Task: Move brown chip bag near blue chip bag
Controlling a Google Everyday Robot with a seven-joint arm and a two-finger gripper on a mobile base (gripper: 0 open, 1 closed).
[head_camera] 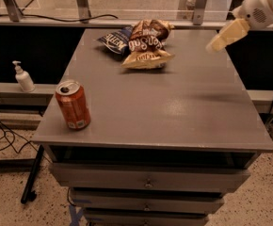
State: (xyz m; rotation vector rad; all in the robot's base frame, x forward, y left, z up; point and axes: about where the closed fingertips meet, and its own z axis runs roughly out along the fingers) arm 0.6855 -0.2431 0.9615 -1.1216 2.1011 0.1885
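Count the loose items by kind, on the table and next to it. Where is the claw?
Chip bags: 2, brown chip bag and blue chip bag
Soda cans: 1, orange can
Pump bottles: 1, white bottle, left of the table
Total: 4
Claw: over the table's far right edge, off the bags.
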